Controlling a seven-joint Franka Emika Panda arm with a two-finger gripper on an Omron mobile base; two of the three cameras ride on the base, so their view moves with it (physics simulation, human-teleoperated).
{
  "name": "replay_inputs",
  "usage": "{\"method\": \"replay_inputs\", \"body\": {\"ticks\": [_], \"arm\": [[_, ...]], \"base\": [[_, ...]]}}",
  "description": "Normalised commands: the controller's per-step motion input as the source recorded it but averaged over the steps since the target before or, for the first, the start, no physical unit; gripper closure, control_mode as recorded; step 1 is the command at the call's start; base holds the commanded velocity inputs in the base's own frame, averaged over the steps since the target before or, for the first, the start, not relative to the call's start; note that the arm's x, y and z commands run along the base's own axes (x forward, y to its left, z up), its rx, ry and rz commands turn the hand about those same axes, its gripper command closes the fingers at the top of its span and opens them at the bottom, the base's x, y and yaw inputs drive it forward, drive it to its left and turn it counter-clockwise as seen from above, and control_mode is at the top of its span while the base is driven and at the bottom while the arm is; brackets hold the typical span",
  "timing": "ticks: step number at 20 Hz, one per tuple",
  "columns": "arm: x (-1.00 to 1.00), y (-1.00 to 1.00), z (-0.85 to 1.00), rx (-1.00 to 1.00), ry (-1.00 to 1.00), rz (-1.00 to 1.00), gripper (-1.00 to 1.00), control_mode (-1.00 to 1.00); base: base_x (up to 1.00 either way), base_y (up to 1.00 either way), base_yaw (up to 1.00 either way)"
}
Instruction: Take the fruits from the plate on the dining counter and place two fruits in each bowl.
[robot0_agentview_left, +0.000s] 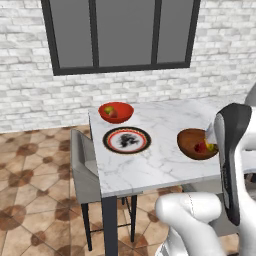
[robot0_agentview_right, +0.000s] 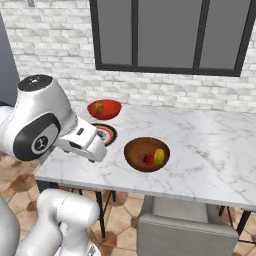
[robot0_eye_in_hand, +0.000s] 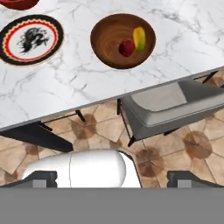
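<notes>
The black-rimmed plate (robot0_agentview_left: 127, 140) (robot0_eye_in_hand: 30, 39) lies bare on the marble dining counter (robot0_agentview_left: 165, 165). The brown wooden bowl (robot0_eye_in_hand: 123, 40) (robot0_agentview_right: 146, 154) holds a red fruit (robot0_eye_in_hand: 126, 47) and a yellow-green fruit (robot0_eye_in_hand: 139, 38) side by side. In the red bowl (robot0_agentview_left: 115, 112) (robot0_agentview_right: 104, 108) at the counter's far corner sit small fruits (robot0_agentview_left: 111, 111); their colours are hard to tell apart. My gripper (robot0_eye_in_hand: 114, 179) is open with nothing between its fingertips (robot0_eye_in_hand: 43, 178). It hangs back from the brown bowl, over the counter's near edge and the chair.
A grey chair (robot0_eye_in_hand: 175, 105) (robot0_agentview_right: 185, 225) is tucked under the counter's near side, and another (robot0_agentview_left: 82, 165) stands at its left end. Behind the counter runs a white brick wall with a dark-framed window (robot0_agentview_left: 120, 35). The floor is patterned brown tile.
</notes>
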Motion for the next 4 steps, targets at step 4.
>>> {"method": "replay_inputs", "body": {"ticks": [4], "arm": [[-0.07, 0.63, 0.04, -0.01, -0.03, 0.11, -1.00, -1.00]], "base": [[0.00, 0.00, 0.00]]}}
